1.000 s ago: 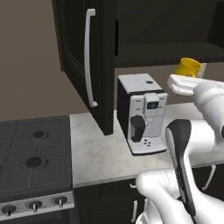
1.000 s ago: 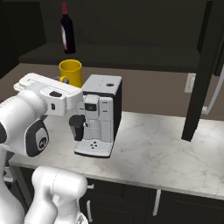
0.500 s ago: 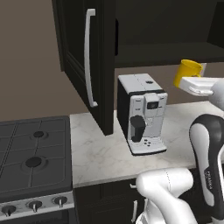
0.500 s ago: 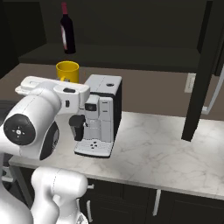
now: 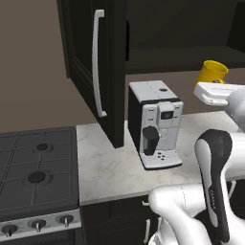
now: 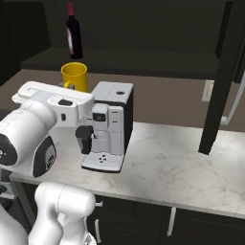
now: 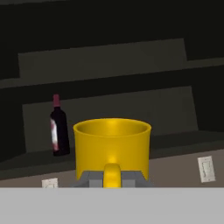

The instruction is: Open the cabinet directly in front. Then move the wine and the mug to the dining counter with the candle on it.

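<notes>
The coffee machine (image 5: pixel 155 125) stands on the counter (image 5: pixel 110 162), with the stove (image 5: pixel 36 177) adjoining the counter at 9 o'clock. The open cabinet (image 5: pixel 98 62) door hangs above the counter, between stove and machine. The mug (image 6: pixel 75 76) sits above the machine at its 10 o'clock in the right base view, off the shelf. The wine (image 6: pixel 72 37) stands upright on the cabinet shelf behind the mug, at 12 o'clock. In the hand view the wine lies at 9 o'clock of the mug.
</notes>
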{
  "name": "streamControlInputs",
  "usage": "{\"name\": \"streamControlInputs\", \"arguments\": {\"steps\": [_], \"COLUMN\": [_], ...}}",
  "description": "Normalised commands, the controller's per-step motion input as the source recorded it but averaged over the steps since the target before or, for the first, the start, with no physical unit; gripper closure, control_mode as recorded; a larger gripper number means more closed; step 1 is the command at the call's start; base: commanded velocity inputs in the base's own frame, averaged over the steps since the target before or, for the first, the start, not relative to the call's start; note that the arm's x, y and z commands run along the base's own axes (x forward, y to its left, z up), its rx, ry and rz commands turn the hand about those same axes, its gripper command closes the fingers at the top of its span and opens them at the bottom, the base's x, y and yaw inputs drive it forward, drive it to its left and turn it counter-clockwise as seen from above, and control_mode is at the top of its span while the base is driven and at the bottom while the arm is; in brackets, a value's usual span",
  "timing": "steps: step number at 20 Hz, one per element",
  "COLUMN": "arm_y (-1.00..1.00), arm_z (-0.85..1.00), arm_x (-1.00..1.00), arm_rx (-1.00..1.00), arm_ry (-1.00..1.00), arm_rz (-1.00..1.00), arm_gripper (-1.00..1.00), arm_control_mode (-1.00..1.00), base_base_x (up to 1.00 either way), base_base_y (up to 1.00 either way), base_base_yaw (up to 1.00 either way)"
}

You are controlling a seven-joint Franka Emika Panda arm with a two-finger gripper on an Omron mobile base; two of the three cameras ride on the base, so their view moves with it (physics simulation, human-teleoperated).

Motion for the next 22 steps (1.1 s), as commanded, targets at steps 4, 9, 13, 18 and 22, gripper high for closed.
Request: {"name": "streamControlInputs", "arguments": {"steps": [4,9,13,18,22], "arm_y": [0.08,0.0,0.0,0.0,0.0], "arm_z": [0.0,0.0,-0.01,0.0,0.0], "arm_x": [0.01,0.0,-0.09,0.0,0.0], "arm_rx": [0.0,0.0,0.0,0.0,0.0], "arm_ry": [-0.01,0.0,0.0,0.0,0.0], "arm_rz": [-0.08,0.0,0.01,0.0,0.0], "arm_gripper": [1.0,1.0,1.0,1.0,1.0], "arm_control_mode": [-1.0,-1.0,1.0,1.0,1.0], "base_base_x": [0.0,0.0,-0.37,-0.87,-0.85], "base_base_y": [0.0,0.0,0.0,0.0,0.0], "base_base_yaw": [0.0,0.0,0.1,0.38,0.57]}}
